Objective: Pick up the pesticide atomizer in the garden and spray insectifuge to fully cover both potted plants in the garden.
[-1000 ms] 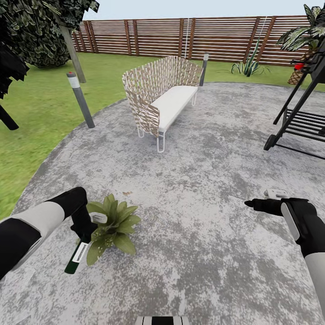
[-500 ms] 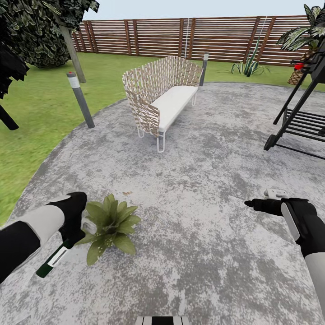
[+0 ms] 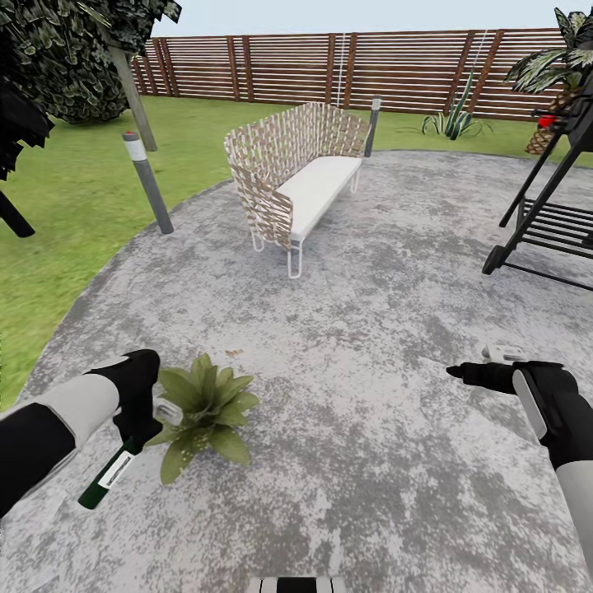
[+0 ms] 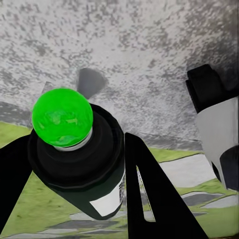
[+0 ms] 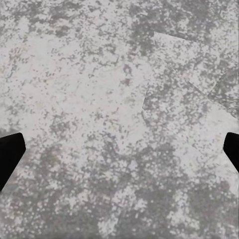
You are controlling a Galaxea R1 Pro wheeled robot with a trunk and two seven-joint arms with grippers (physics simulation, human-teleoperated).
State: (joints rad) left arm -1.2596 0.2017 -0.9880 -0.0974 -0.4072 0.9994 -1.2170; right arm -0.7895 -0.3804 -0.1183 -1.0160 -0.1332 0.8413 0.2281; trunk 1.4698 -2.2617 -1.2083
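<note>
The pesticide atomizer [image 3: 109,478], a dark green bottle with a white label, hangs tilted below my left gripper [image 3: 136,422], which is shut on its upper end. In the left wrist view the atomizer [image 4: 82,164] sits between the black fingers [image 4: 154,199], and its rounded top [image 4: 62,117] is bright green. A potted plant [image 3: 202,408], a low rosette of pointed green leaves, stands on the paved patio [image 3: 354,461] just right of that gripper. My right gripper [image 3: 458,373] hovers open over bare paving at the right, its fingertips [image 5: 11,154] far apart.
A wicker bench [image 3: 296,177] with a white seat stands mid-patio. Left of it is a grey bollard lamp [image 3: 148,185] at the grass [image 3: 58,239] edge. A black slatted stand [image 3: 552,222] is at the right, with a brown fence [image 3: 329,70] and a striped palm plant [image 3: 560,62] behind.
My left gripper twisted, staying about where it was beside the plant. The bottle's lower end swung out left, then partly back. The right arm has not moved.
</note>
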